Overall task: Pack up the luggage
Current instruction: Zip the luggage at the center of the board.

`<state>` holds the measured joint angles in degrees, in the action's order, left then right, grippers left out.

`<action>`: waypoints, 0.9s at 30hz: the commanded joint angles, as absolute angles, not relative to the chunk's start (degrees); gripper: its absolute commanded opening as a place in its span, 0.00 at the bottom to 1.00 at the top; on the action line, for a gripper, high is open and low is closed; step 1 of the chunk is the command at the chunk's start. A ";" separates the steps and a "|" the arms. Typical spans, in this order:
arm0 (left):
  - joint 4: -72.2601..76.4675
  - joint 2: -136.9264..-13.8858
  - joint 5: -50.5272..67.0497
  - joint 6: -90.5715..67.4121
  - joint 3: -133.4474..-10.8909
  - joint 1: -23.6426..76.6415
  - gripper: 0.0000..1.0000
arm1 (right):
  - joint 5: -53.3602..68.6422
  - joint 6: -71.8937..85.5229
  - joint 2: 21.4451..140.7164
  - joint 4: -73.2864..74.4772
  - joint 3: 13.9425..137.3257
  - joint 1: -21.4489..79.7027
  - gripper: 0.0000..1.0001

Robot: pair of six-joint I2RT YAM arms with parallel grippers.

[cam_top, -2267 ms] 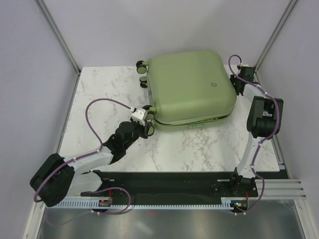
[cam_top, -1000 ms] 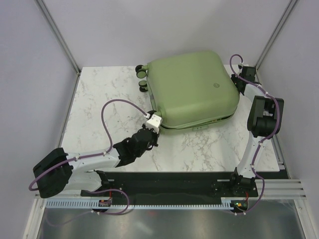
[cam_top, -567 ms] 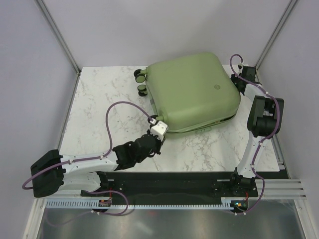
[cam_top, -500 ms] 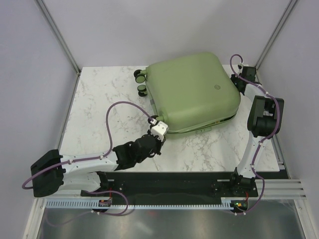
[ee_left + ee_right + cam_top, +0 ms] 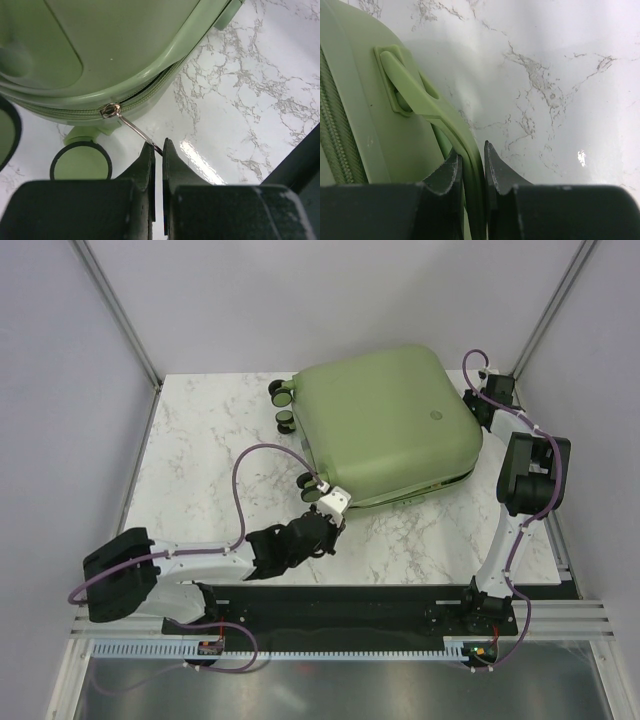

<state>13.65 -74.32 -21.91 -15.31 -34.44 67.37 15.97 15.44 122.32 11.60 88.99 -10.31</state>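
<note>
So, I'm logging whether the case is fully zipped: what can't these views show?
- Inside of the luggage: hidden in all views by its shell.
- Zipper beyond the zipper pull that the left gripper pinches: cut off by the left wrist view's edges, tucked under the shell in the top view.
- Logo: too small to read, top view.
- Handle past the right gripper: cut off at the right wrist view's bottom edge.

A white marble-patterned table (image 5: 220, 440) carries one thing; the sage-green luggage (image 5: 385, 420) lies flat on its far right part, shells together. Its caster wheels (image 5: 283, 393) point left.
</note>
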 commanded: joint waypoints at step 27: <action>15.01 -58.54 -22.15 -16.79 -29.89 65.49 0.50 | 2.02 27.77 122.96 15.91 83.85 -8.97 0.00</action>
